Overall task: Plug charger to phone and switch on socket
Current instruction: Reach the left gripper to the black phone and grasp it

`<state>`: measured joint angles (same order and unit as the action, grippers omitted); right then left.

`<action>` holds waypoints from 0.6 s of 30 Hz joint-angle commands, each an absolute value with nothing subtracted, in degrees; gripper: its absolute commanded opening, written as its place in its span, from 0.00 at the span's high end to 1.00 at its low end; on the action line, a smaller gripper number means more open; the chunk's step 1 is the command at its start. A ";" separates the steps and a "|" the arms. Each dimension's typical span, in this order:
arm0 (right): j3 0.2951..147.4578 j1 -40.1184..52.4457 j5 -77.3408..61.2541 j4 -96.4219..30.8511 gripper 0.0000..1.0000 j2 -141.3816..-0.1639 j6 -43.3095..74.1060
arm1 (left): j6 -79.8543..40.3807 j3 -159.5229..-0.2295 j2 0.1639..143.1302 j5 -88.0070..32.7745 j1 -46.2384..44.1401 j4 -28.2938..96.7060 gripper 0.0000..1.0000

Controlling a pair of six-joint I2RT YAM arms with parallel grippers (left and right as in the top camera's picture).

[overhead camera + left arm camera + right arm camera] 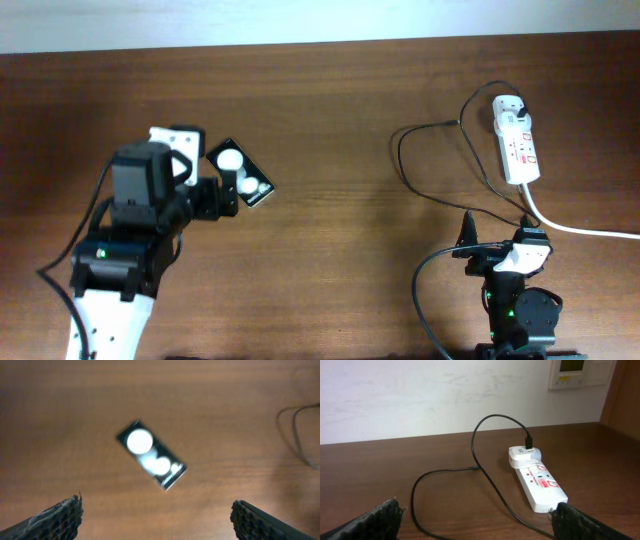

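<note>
From overhead, the phone (240,172) lies slantwise on the counter (350,100), left of centre. Its lower-left edge is partly covered by the front of the left arm (135,235), so this view does not show whether they touch. Far to the right lies the socket (517,140). Its white cord (590,232) runs off the right edge. The charger (420,180) is plugged into the socket's far end and loops across the wood toward the right arm (510,275), while its connector tip lies on the wood beside the cable's own loop. That arm is cut off by the bottom edge. In the left wrist view the phone is blurred, with white circles on its dark face. It lies ahead of the left jaws, which stand wide apart. Only their ribbed fingertips (55,517) show, in the lower corners, with nothing between them. A bit of cable shows at the right edge. In the right wrist view the right jaws are likewise spread and empty, with just the tips in frame. The socket lies ahead, nearer the right-hand tip, with the charger's plug in a white adapter (524,455) at its far end. The cable leaves the bottom of the frame, and the red switch marks are too small to read.
</note>
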<state>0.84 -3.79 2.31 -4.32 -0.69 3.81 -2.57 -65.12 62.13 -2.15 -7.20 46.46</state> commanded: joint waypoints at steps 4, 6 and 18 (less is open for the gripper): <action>0.32 -4.25 2.17 -4.45 0.01 -0.36 3.42 | -2.09 -69.78 63.64 -4.84 -9.87 50.22 0.01; 0.32 -4.25 2.17 -4.47 0.01 -0.36 3.40 | -2.11 -69.78 63.75 -9.04 -9.87 49.58 0.01; 0.32 -4.25 2.17 -4.47 0.01 -0.36 3.42 | -36.77 -100.05 104.51 1.65 -9.58 64.42 0.01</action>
<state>0.84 -3.84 2.31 -4.25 -0.64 3.84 -29.17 -93.49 95.35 0.51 -9.74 61.78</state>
